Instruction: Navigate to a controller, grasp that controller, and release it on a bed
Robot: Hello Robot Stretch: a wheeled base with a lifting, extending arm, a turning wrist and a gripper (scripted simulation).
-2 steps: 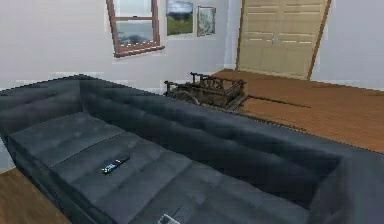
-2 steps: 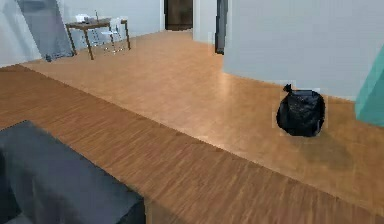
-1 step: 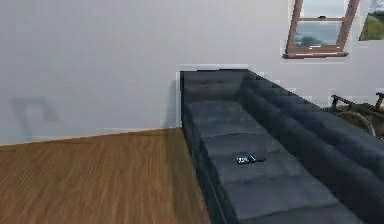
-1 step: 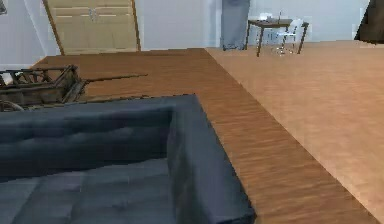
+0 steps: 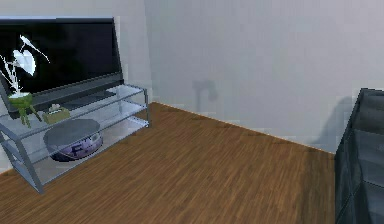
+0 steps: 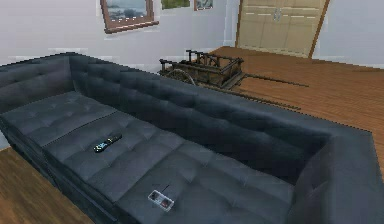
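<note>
The dark sofa [image 6: 230, 140] is the largest thing here and lies along the arm's side of the robot, so the step in hand is judged to be the last of the approach, before the reach. To do it well, the robot should shift its base until the arm's line of extension meets the right spot on the seat. It should then lift clear of the cushions before extending, since the sofa's front edge crosses the arm side view's bottom left and its fat armrest rises at the right. The wood floor [image 5: 200, 170] ahead runs broad and bare up to the white wall [image 5: 250, 50], which leaves room to creep forward or back. The glass stand [image 5: 128, 95] and its television [image 5: 60, 50] keep to the forward view's left, well apart. Beyond the sofa's back stands a wooden cart [image 6: 205, 70], out of the way. Two small things lie on the seat, well apart. One is a slim dark remote [image 6: 107, 144]. The other, nearer the bottom edge, is a pale grey flat piece, likely the controller [image 6: 161, 199]. It lies low, so a descent from above should suit it. The state of the jaws cannot be told.
</note>
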